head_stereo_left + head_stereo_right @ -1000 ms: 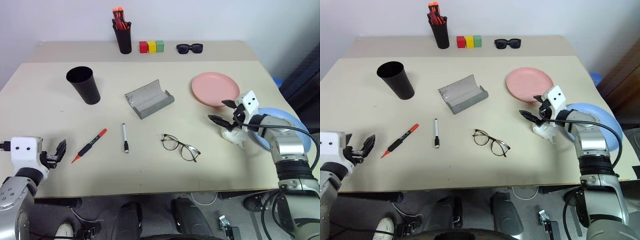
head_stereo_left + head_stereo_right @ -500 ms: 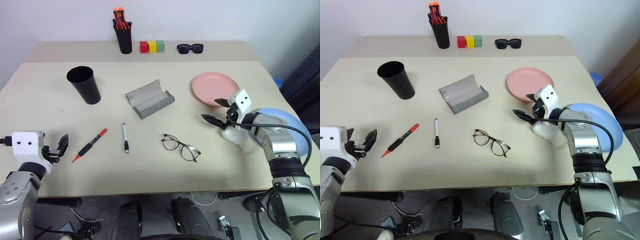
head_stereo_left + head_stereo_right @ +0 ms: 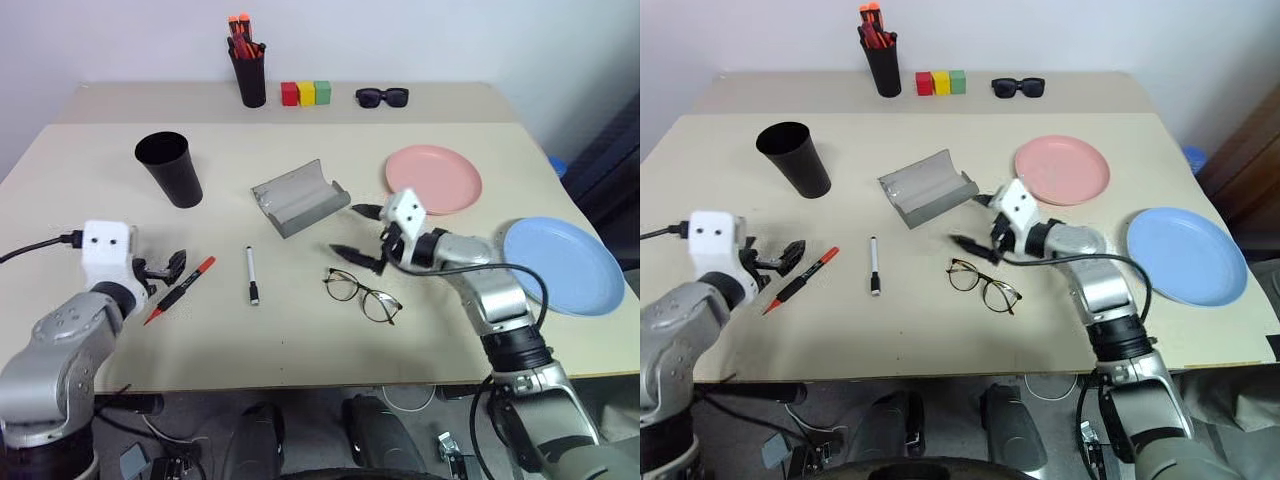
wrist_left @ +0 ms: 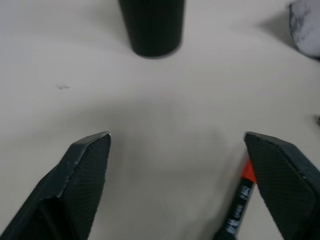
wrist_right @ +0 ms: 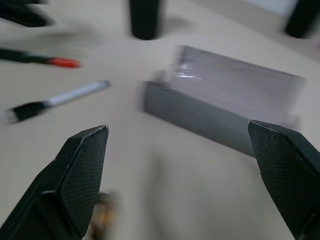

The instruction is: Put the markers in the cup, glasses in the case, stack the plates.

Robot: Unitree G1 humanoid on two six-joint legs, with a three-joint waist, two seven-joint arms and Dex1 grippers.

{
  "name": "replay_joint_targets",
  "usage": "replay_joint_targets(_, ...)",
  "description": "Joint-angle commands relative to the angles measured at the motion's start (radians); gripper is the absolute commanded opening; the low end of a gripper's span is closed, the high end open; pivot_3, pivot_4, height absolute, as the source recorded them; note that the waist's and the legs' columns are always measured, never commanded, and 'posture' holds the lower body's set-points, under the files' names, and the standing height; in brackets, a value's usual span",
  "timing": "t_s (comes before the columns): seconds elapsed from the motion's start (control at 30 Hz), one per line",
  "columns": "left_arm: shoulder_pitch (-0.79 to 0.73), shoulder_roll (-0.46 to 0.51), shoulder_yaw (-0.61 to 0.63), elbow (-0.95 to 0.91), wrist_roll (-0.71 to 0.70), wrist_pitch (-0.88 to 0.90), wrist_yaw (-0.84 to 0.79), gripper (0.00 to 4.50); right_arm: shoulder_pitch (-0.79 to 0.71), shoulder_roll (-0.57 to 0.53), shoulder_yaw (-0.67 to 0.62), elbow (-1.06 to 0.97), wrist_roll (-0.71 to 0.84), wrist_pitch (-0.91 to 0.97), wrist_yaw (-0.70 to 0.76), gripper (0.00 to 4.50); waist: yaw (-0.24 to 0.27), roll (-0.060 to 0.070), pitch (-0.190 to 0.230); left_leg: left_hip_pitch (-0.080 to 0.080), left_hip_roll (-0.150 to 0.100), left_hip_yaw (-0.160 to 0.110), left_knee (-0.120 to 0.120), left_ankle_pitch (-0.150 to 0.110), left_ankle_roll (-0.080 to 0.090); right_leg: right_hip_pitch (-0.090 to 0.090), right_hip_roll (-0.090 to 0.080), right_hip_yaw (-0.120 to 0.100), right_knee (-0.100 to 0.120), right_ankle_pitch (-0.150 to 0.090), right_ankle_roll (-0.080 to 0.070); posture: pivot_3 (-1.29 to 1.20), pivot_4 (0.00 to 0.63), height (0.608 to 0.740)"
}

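Leftmost, the left end effector point(image 3: 172, 268) hovers with fingers apart just beside the black-and-red marker point(image 3: 181, 290) lying on the worktop point(image 3: 300, 330). Behind it stands the cup point(image 3: 169, 169). Next lies the white marker point(image 3: 250, 274), then the open case point(image 3: 297, 197). The right end effector point(image 3: 357, 232), fingers spread wide and empty, hangs above the glasses point(image 3: 362, 294). Further right sit the pink plate point(image 3: 433, 178) and the blue plate point(image 3: 562, 265), well apart.

matt beige table point(image 3: 430, 300) with a smooth laminate look. beside the case point(image 3: 298, 198), grey with a fabric-like outside and a shinier lining: cup point(image 3: 169, 168), matt black plastic; glasses point(image 3: 362, 293), thin black wire with clear lenses; plates, pink point(image 3: 433, 178) and blue point(image 3: 562, 265), smooth, faintly glossy.
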Motion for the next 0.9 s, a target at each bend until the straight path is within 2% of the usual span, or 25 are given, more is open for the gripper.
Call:
replay_joint_targets(0.03,-0.046,0.05,0.029,-0.026,-0.043,0.189,-0.02,4.45,0.046,0.013,0.044,-0.121,-0.011,0.021,-0.024,4.5,-0.001,0.0,0.0,0.0,0.0,0.0,0.0,0.0,0.0,0.0,0.0,0.0,0.0,0.0,0.0,0.0,0.15,0.725)
replay_joint_targets(0.23,-0.044,0.153,-0.006,-0.059,-0.101,0.391,-0.108,4.45,0.096,0.011,0.088,-0.195,-0.013,0.055,-0.032,4.5,-0.004,0.0,0.0,0.0,0.0,0.0,0.0,0.0,-0.001,-0.001,0.0,0.0,0.001,0.0,0.0,0.0,0.15,0.725)
replay_joint_targets(0.43,-0.077,0.198,-0.085,0.01,-0.085,0.42,-0.125,4.45,0.087,0.034,0.101,-0.201,-0.006,0.059,-0.024,4.5,-0.001,0.0,0.0,0.001,0.0,0.0,0.0,0.001,-0.001,0.0,0.0,0.0,0.001,0.0,-0.001,0.0,0.15,0.725)
replay_joint_targets(0.53,-0.096,0.197,-0.098,0.055,-0.079,0.42,-0.13,3.69,0.093,0.042,0.099,-0.201,-0.01,0.057,-0.038,4.5,-0.002,0.0,0.0,0.001,0.0,0.0,0.0,0.001,-0.001,0.0,0.0,0.0,0.001,0.0,-0.001,0.0,0.15,0.725)
replay_joint_targets(0.73,-0.108,0.2,-0.124,0.092,-0.057,0.385,-0.133,0.75,0.113,0.035,0.093,-0.221,-0.001,0.065,-0.042,4.5,-0.001,0.0,0.0,0.0,0.0,0.0,0.0,0.001,-0.001,-0.001,0.0,0.0,0.001,0.0,-0.001,0.0,0.15,0.725)
replay_joint_targets(0.77,-0.111,0.192,-0.118,0.095,-0.048,0.36,-0.129,0.15,0.115,0.035,0.092,-0.224,0.0,0.067,-0.044,4.5,0.0,0.0,0.0,0.0,0.0,0.0,0.0,0.001,-0.001,-0.001,0.0,0.0,0.001,0.0,-0.001,0.0,0.15,0.725)
replay_joint_targets(0.83,-0.132,0.15,-0.073,0.103,-0.017,0.268,-0.098,0.06,0.117,0.04,0.088,-0.224,0.002,0.069,-0.055,4.5,0.005,0.0,0.0,0.001,0.0,0.0,0.0,0.001,-0.001,0.0,0.0,0.0,0.001,0.0,-0.001,0.0,0.15,0.725)
replay_joint_targets(0.9,-0.146,0.081,-0.003,0.081,0.022,0.038,-0.068,0.06,0.115,0.055,0.083,-0.219,0.0,0.065,-0.079,4.5,0.012,-0.001,0.0,0.0,0.0,0.0,0.001,0.001,-0.001,0.0,0.0,0.0,0.0,0.0,-0.001,0.0,0.15,0.725)
